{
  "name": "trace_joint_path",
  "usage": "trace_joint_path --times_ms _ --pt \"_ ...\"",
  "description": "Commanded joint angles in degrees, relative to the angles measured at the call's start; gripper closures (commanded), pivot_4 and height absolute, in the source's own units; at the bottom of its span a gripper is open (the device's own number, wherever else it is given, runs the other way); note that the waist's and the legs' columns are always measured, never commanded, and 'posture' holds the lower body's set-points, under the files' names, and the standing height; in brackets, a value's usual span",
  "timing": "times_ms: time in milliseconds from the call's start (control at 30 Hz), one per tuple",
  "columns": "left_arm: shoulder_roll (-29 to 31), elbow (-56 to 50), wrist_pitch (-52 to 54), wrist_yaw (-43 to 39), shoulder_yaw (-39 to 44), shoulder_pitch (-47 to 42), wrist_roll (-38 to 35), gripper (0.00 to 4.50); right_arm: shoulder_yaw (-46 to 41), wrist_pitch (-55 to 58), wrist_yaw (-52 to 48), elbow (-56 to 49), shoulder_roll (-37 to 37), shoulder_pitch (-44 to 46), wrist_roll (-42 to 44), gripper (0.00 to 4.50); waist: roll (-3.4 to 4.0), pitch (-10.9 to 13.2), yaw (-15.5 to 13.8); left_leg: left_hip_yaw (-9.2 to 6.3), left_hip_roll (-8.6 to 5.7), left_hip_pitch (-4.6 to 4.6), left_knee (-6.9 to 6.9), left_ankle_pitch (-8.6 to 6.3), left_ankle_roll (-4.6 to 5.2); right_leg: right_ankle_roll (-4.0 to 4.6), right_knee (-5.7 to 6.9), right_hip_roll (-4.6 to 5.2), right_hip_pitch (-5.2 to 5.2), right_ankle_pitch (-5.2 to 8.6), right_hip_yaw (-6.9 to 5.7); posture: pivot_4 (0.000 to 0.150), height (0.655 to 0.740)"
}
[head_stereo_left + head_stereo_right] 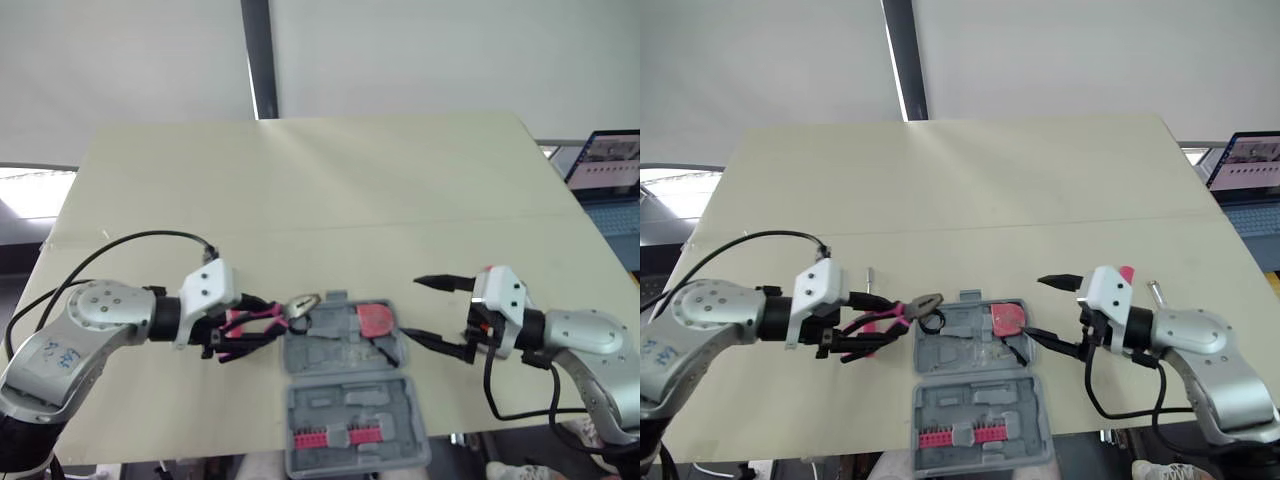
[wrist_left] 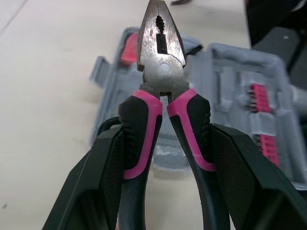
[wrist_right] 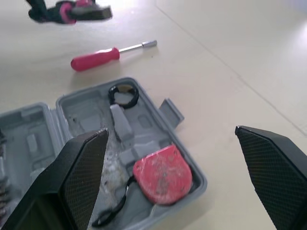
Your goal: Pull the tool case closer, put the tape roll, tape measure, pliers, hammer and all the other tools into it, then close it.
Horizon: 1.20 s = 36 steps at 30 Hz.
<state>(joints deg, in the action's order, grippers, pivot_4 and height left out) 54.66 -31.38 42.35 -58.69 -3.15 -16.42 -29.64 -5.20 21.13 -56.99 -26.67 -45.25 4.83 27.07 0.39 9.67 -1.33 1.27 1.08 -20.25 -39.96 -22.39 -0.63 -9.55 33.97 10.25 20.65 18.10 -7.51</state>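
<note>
At the near edge of the pale table [image 1: 300, 180] the grey tool case [image 1: 345, 385] lay open, both halves flat. The half nearer the robot carried a row of pink bits [image 1: 330, 437]. The farther half had the red tape measure [image 3: 162, 175] seated towards the robot's right, and the black tape roll [image 3: 123, 94] sat in a pocket towards its left.

The left gripper [image 1: 255, 325] reached in from the case's left side. Its two black fingers [image 2: 100, 182] were clamped on the pliers [image 2: 162, 81], one finger pressing on the outside of each pink-and-black handle. The handles ran back between the fingers, and the steel head stuck out well past the fingertips. The nose was closed and pointed towards the case. From the head views the pliers' head sat at the far left corner of the case; I could not tell whether it touched the plastic.

The right gripper [image 1: 412, 308] was at the case's right side with its fingers spread wide and nothing between them. The tape measure lay just beyond the fingertips, and the nearer fingertip was close to the case's right rim.

A pink-handled screwdriver [image 3: 96, 58] lay on the table just left of the case, behind the left gripper. A laptop [image 1: 610, 165] stood off the table's far right corner.
</note>
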Motion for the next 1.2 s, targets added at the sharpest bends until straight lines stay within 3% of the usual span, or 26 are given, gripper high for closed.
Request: trace_joint_path --times_ms 33,233,467,767,1200 --pt "0.8 -0.8 1.1 -4.0 -3.4 -5.3 -1.3 2.25 2.0 5.9 -0.1 -4.5 -2.3 1.6 2.4 0.0 -0.01 0.0 -0.2 0.0 0.0 -0.01 -0.01 0.0 0.0 0.0 0.0 0.0 0.0 0.0 0.0 0.15 0.7373" --pt "-0.3 2.5 1.5 -8.8 -11.8 -15.1 1.9 2.25 7.2 18.8 -0.3 -9.4 -6.6 7.1 6.6 0.0 -0.03 0.0 -0.1 -0.02 -0.01 -0.05 -0.03 0.0 0.0 0.0 0.0 0.0 0.01 0.0 -0.02 0.15 0.7373" --pt "-1.8 6.9 -0.5 -12.2 -19.7 -22.2 8.0 2.25 10.9 27.3 2.7 -12.3 -5.4 14.3 9.5 0.0 -0.09 0.1 -0.1 -0.02 -0.02 -0.13 -0.03 0.0 0.0 0.0 -0.01 -0.01 0.1 0.0 -0.03 0.15 0.7373" --pt "-9.3 11.4 2.5 -10.4 -23.7 -27.7 12.0 2.25 16.3 27.8 6.5 -13.4 -4.0 16.9 4.8 0.0 -0.26 0.2 -0.1 -0.06 -0.04 -0.18 -0.06 0.0 0.01 0.0 0.01 -0.01 0.13 0.0 -0.06 0.15 0.7373" --pt "-12.4 12.9 2.3 -10.9 -25.0 -29.1 14.6 2.25 20.3 27.4 8.4 -13.4 -2.3 18.6 0.7 0.0 -0.26 0.2 0.0 -0.05 -0.04 -0.42 -0.11 0.0 0.01 0.0 0.14 0.0 0.43 0.0 -0.05 0.15 0.7373"
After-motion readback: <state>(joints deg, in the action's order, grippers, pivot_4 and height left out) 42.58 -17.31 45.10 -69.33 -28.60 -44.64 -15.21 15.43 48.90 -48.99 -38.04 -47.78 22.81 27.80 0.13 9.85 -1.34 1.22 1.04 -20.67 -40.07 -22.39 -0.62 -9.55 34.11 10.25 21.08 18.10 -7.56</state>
